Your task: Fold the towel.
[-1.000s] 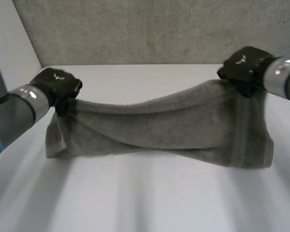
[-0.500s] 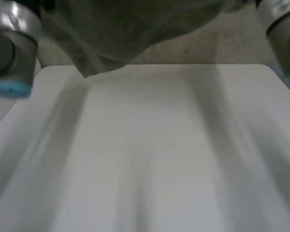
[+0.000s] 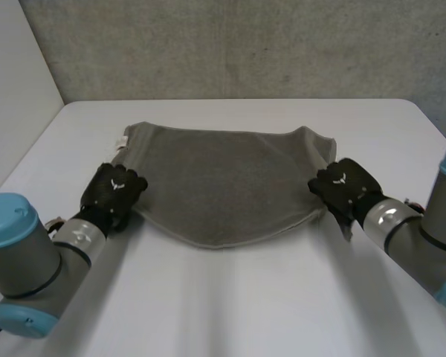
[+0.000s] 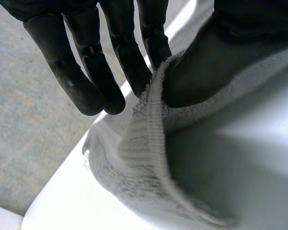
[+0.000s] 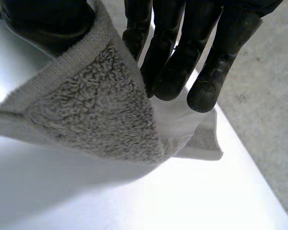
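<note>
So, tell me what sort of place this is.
Probably a lab test bench: plain white table, bare grey concrete wall, and a grey terry towel pinched by the left robot hand and right robot hand.

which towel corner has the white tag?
The towel corner far from the robot, on its left: a white tag sticks out. The other far corner is plain.

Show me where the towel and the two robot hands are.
towel (image 3: 223, 178), head view, its flat middle.
left robot hand (image 3: 113, 192), head view, back of the hand.
right robot hand (image 3: 343, 186), head view, back of the hand.
</note>
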